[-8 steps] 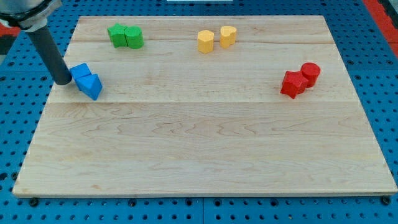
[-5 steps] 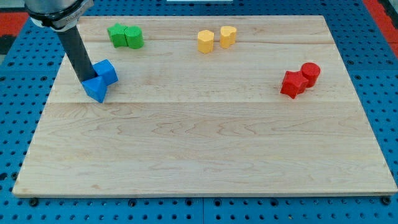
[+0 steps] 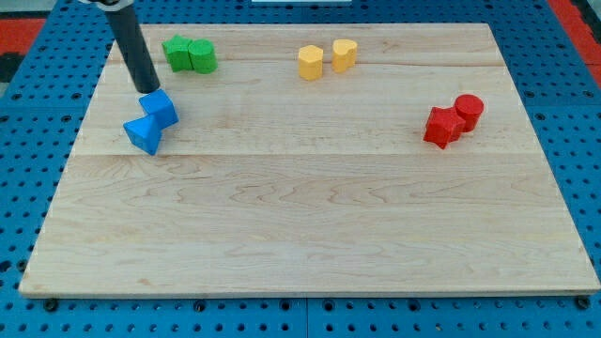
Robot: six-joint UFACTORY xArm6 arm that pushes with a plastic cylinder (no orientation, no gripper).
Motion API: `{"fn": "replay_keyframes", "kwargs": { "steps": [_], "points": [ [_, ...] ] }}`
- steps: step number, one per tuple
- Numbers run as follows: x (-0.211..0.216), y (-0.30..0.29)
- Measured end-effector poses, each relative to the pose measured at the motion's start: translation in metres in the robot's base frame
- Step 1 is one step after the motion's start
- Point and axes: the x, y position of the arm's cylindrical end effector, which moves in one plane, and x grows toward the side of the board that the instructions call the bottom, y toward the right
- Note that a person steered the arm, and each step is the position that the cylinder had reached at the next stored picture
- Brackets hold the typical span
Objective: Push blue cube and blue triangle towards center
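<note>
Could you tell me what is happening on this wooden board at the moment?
My tip sits just above the blue cube, which touches the blue triangle near the wooden board's left side. Both are to go towards the centre and remain far from it.

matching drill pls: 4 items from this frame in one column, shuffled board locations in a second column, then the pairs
1. my tip
2. blue cube
3. red blocks
4. yellow blocks

A. the view's right side of the board
B. top edge, near the middle
C. touching the blue triangle, on the view's left
D. just above the blue cube, below-left of the green blocks

Pairs: 1-D, 2-C, 3-A, 4-B
</note>
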Motion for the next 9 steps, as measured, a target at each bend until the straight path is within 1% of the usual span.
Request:
{"fn": "replay_keyframes", "kwargs": {
  "steps": [1,2,3,5,6,7,8,9],
  "points": [
    [0.0,0.0],
    [0.013,0.0],
    [0.04,0.0],
    [0.052,0.0],
    [0.052,-0.012],
    [0.052,-0.046],
    [0.07,-0.055],
    [0.1,-0.06]
  ]
}}
